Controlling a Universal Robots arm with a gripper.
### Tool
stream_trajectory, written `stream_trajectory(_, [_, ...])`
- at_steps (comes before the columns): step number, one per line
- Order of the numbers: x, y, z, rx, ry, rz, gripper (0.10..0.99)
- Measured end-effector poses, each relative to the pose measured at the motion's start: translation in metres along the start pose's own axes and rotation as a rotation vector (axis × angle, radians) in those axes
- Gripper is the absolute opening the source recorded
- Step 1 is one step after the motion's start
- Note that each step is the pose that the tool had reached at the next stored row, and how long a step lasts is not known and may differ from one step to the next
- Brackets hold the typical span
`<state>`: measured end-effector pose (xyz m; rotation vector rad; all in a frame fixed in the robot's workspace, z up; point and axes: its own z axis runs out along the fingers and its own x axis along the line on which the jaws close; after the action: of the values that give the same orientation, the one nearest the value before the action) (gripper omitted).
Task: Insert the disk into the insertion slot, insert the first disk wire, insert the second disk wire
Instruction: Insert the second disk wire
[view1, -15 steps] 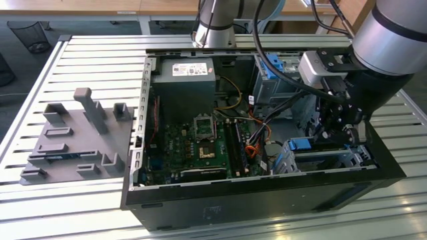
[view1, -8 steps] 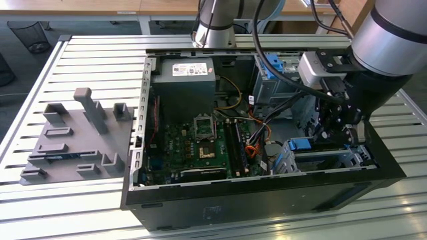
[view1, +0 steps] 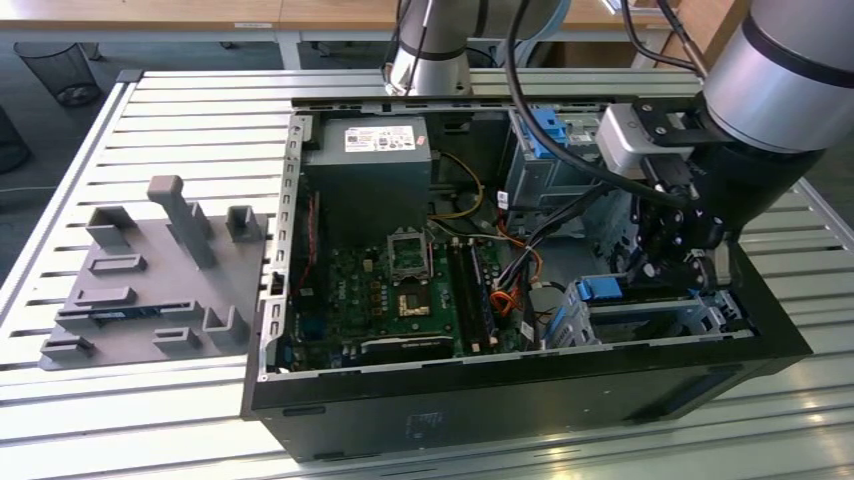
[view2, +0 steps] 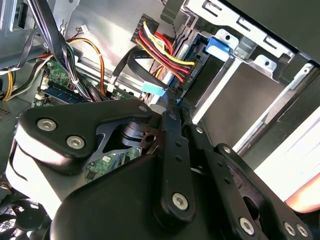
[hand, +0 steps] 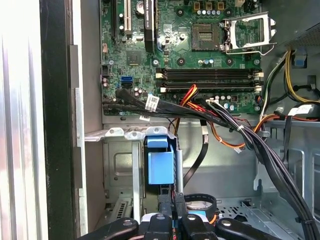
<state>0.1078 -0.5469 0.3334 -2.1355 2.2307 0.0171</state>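
The disk (view2: 245, 95) lies inside the insertion slot (view2: 260, 60), its grey face showing behind the blue frame tab (view2: 218, 46). In the first wrist view the blue frame tab (hand: 160, 167) stands in the silver insertion slot (hand: 120, 170). A red, yellow and black disk wire (view2: 165, 50) runs to a plug at the disk's edge. A flat black disk wire with a pale blue plug (view2: 152, 89) sits at my fingertips. My gripper (view2: 172, 97) has its fingers pressed together on that plug. It hangs low in the case (view1: 671, 262) over the slot (view1: 587, 322), and shows close up (hand: 171, 202).
The open case holds a green motherboard (view1: 400, 280), a power supply (view1: 367, 150) and a taller bay with a blue tab (view1: 541, 140). Black cable bundles (hand: 240, 130) cross beside the slot. A grey fixture plate (view1: 147, 290) lies on the slatted table at the exterior view's left.
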Motion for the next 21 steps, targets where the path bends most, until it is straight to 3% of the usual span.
stream_trajectory(21, [0.0008,-0.0002,0.0060,0.000,0.0010,0.000,0.149])
